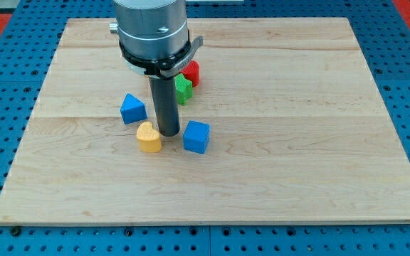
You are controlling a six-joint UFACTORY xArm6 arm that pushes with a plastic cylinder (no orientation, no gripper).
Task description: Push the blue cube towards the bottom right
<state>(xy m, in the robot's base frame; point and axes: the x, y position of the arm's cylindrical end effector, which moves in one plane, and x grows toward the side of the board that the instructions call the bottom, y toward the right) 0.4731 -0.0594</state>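
- Nearest the camera, my tip (168,133) stood on the wooden surface (319,163), wedged between the yellow heart block (148,137) at its left and the blue cube (196,136) at its right; no pincer was fitted, only the rod, so there was nothing to open or close.
- Judged from the task, the tip sat on the cube's upper-left side so a push would send it toward the lower right of the frame.
- Whether the tip touched the cube was too close to tell.
- Further left lay a blue angular block (132,109), its shape uncertain.
- Behind the rod, a green block (183,89) and a red block (191,72) were partly hidden, shapes unclear.
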